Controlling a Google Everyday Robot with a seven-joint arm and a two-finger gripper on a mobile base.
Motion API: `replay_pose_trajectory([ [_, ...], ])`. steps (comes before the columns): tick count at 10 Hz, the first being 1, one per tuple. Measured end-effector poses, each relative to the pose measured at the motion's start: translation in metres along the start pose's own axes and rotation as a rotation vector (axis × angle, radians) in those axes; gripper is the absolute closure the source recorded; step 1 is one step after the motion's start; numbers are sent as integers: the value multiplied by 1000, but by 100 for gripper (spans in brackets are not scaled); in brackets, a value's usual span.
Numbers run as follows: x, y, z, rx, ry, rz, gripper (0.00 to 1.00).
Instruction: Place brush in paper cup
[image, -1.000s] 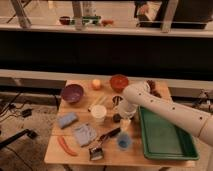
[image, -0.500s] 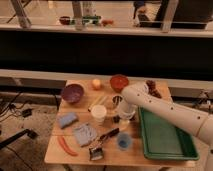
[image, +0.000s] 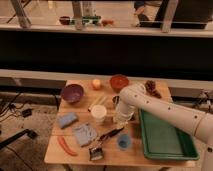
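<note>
Hardly moved, keeping gripper (image: 122, 123) low at brush (image: 106, 139) handle, grip impossible to tell; could tip nearby paper cup (image: 98, 114) if lifted off-centre.

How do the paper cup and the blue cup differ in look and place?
The paper cup is off-white and taller; the blue cup is blue and shorter. The paper cup stands farther back; the blue cup stands at the front of the table. Both stand upright. The pincer hangs between them, over the brush.
</note>
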Motion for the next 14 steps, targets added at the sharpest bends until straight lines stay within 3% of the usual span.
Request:
replay_pose_trajectory([
  [7,7,13,-6,-26,7,-15,52],
  [14,12,19,4,-63,-6,-15,52],
])
